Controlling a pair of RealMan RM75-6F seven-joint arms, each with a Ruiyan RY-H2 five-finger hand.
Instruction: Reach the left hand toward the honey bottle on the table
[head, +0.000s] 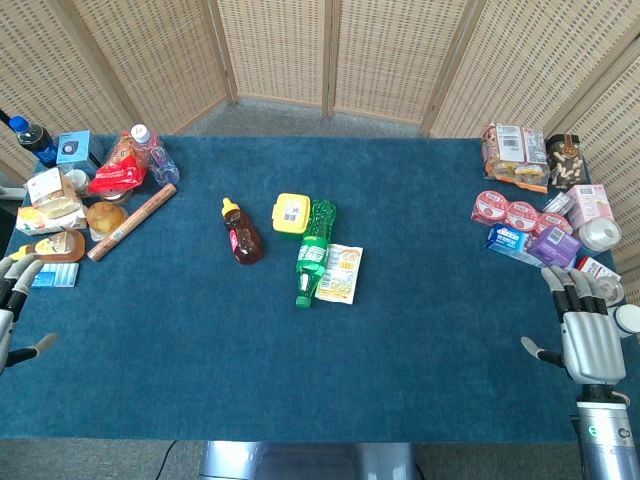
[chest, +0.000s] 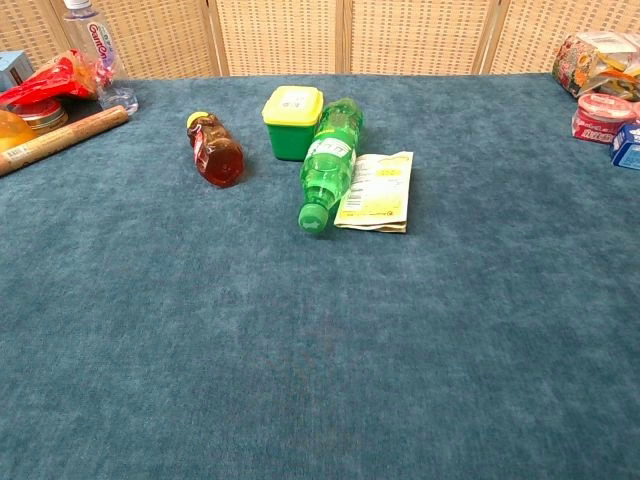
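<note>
Honey bottle (head: 241, 233): lying on its side on the blue table (head: 200, 350), left of centre, yellow cap toward the far edge, just beside a yellow-lidded tub (head: 291, 213) and a toppled green bottle (head: 314, 252). Left hand (head: 12, 300): at the table's left edge, fingers spread, holding nothing, well apart from the honey. Right hand (head: 583, 325): at the right edge, fingers extended, empty.

Blue-carpeted table (head: 200, 360) with honey bottle (head: 241, 232), green bottle (head: 314, 250), yellow-lidded tub (head: 291, 213), packet (head: 341, 273)
</note>
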